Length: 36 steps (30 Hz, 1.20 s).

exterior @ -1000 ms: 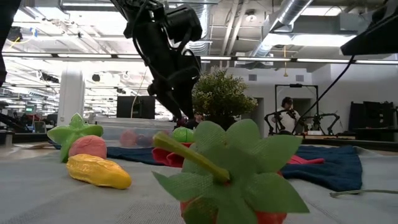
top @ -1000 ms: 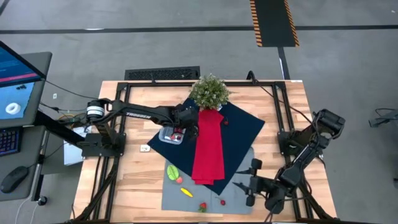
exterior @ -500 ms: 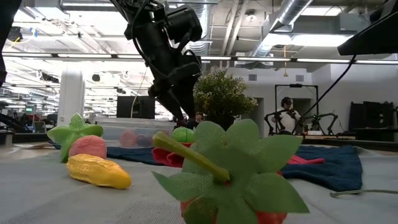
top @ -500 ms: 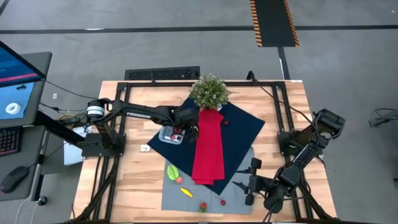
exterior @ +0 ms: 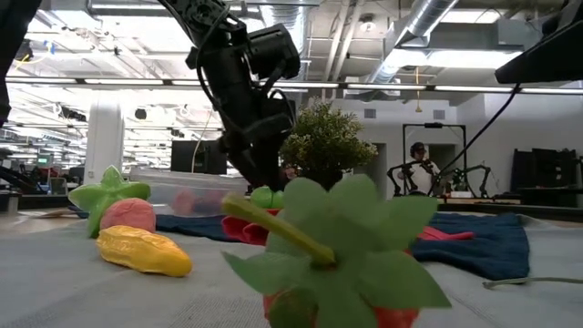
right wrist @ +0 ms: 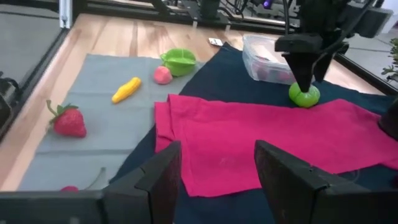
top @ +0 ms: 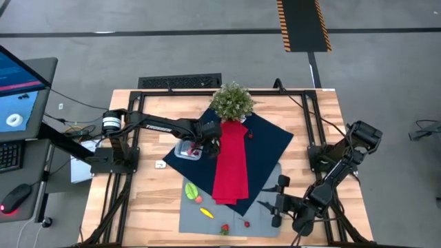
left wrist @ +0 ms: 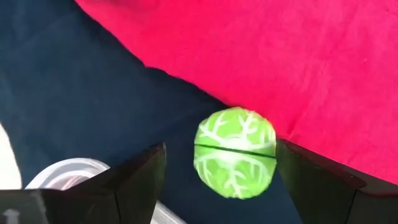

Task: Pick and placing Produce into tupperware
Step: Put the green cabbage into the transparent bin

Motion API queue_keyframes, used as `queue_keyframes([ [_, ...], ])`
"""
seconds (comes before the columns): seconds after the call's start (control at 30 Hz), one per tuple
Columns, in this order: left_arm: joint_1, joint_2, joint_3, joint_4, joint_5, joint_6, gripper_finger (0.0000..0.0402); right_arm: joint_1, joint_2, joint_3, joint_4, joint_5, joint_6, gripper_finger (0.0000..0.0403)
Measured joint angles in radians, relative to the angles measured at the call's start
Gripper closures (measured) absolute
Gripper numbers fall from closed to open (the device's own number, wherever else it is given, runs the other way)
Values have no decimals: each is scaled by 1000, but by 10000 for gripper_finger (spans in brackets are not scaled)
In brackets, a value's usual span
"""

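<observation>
**Green ball between open fingers, container close by**

High view: left gripper (top: 204, 145) reaching to the table centre, over the dark blue cloth (top: 272, 148), at the edge of the red cloth strip (top: 231, 169). Clear tupperware (top: 187, 149) just beside it at 9 o'clock, with reddish pieces inside. Potted plant (top: 232, 100) at 12 o'clock from the gripper. Right gripper (top: 277, 204) waiting near the table's front right part, over the grey mat (top: 238, 213). More produce on that mat: green leafy piece (top: 191, 190), pink piece (top: 198, 200), yellow piece (top: 207, 213), strawberry (top: 224, 229).

Low view: left arm coming down from above, fingertips low at the green ball (exterior: 265, 196), tupperware (exterior: 187, 193) beside it. Strawberry (exterior: 332, 260) very near the lens, hiding much.

Left wrist view: green ball (left wrist: 235, 152), veined like a small cabbage, lying on the blue cloth at the hem of the red strip. Fingers (left wrist: 134, 177) standing wide on both sides, not touching it. Corner of the tupperware (left wrist: 68, 174) visible.

Right wrist view: right fingers (right wrist: 158, 180) spread wide, holding nothing. Far off, left gripper (right wrist: 305, 87) directly above the green ball (right wrist: 305, 95), tupperware (right wrist: 267, 59) at 11 o'clock from the ball.

Step in hand, as a judgement: grasping the ball. Better to descend until the pads reach the ball's widest part, keep it centred, close gently. Round shape probably apt to roll; red hem easy to pinch by mistake. Then a lift high enough to pass the container rim.
</observation>
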Motion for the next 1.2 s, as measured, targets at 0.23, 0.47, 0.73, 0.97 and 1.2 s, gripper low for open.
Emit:
queue_keyframes([
  [0.23, 3, 34, 0, 10, 21, -3, 106, 0, 0, 0, 0, -2, 1, 178],
  [0.47, 3, 35, 1, -21, 30, -23, 106, 0, 0, 0, 0, -2, 1, 178],
  [0.73, 11, 35, 6, -17, 71, -36, 118, 0, 0, 0, 0, -1, 2, 178],
  [0.97, 15, 35, 6, -16, 105, -39, 144, 0, 0, 0, 0, -2, 2, 178],
  [1.2, 21, 36, 6, -5, 117, -37, 170, 1, 0, 0, 1, -2, 2, 178],
])
